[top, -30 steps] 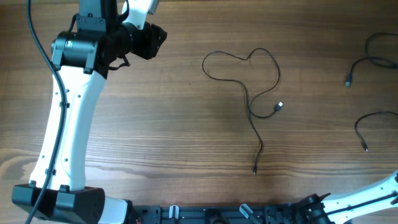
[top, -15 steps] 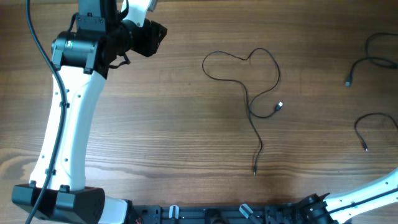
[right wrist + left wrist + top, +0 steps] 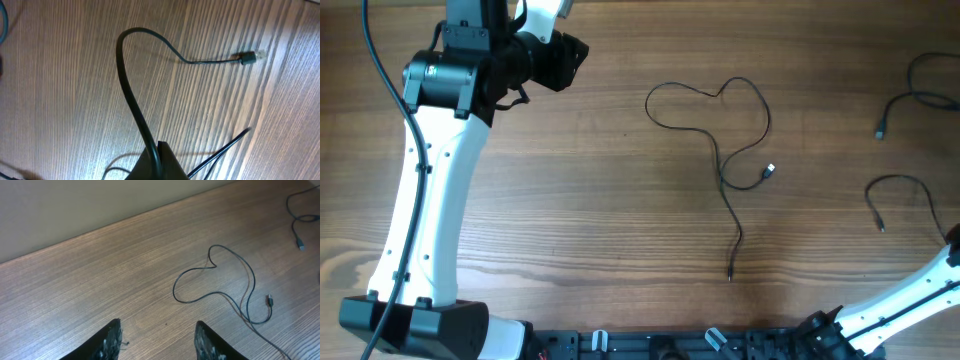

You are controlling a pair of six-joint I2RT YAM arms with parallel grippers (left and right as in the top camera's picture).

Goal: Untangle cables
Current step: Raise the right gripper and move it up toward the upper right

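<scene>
Right tool clenched on thin black cable, arched toward plug end. Left tool released, empty, well apart from looped cable on bench.

The left arm is wearing a smooth white shell, with a chunky black joint at the top and a black base at the bottom. A thick black cord is running along it. The right arm is showing white too. The left hand is showing two dark fingers, maybe with small pale specks on them. The right hand is looking like a dark pointed wedge.
</scene>
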